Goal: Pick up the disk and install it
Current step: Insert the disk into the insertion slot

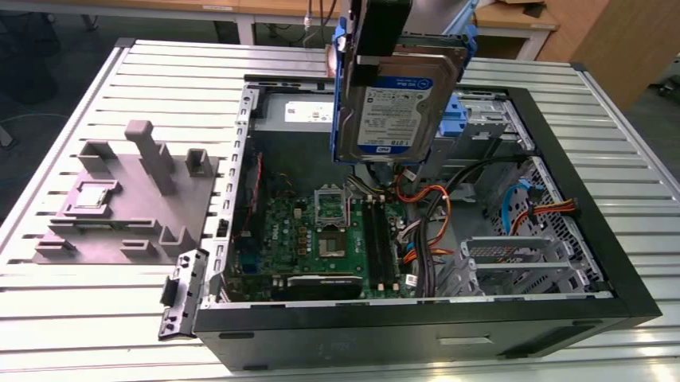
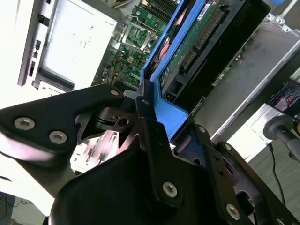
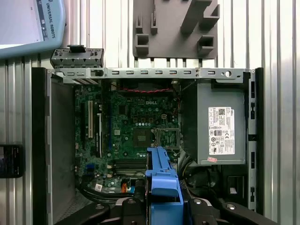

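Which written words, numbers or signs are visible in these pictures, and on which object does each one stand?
Some of the print is too small or blurred to read surely.
On the disk, in the gripper: white label, blue band, "1.0TB", small print.
On the power-supply box: white sticker, tiny print.
On the motherboard: "DELL" and small white markings.
On the pale housing: "UNIVERSAL ROBOTS" along its edge.

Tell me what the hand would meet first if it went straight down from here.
The hand holds the disk, whose lower edge leads. Straight down, that edge would likely meet the cables beside the motherboard in the open case first, though depth is unclear.
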